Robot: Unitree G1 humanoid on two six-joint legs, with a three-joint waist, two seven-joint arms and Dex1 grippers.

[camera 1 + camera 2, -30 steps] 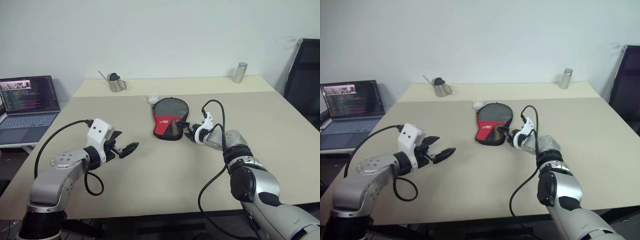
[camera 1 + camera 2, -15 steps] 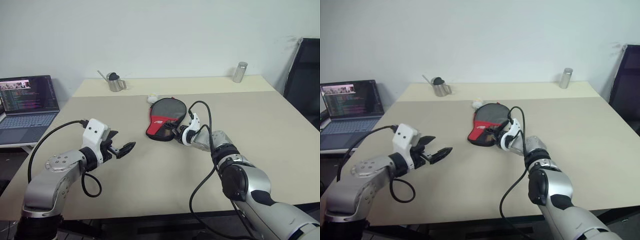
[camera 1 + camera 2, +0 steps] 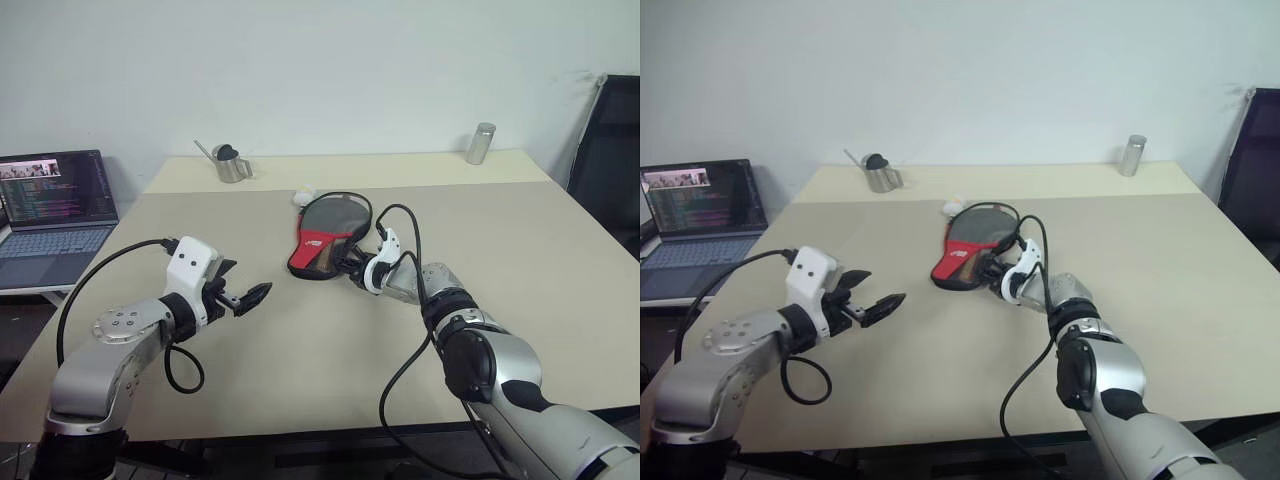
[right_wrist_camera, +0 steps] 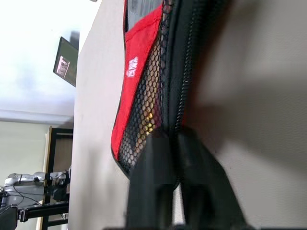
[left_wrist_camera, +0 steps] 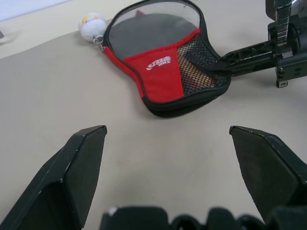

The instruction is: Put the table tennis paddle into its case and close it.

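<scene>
Left eye view: the case (image 3: 322,234) lies flat near the middle of the table (image 3: 300,340), and I place everything else from it. Its round grey end points toward the far edge, its red panel with white lettering and black mesh pocket toward me. Through the mesh in my right wrist view a light, yellowish shape shows inside the case; I take it for the handle of the table tennis paddle (image 4: 146,125), though I cannot make out more than that.

My right gripper (image 3: 352,268) sits at the case's near right edge, its two black fingers pressed together on the case's rim beside the mesh pocket, pinching the fabric edge there.

My left gripper (image 3: 245,297) hangs above the table, well apart from the case on its left and nearer to me, its fingers spread wide and holding nothing.

A small white ball (image 5: 92,24) lies just beside the case's far left corner. Farther beyond the case stand a metal cup (image 3: 232,165) to the left and a metal cylinder (image 3: 481,144) to the right. A laptop (image 3: 55,215) sits open far to the case's left.
</scene>
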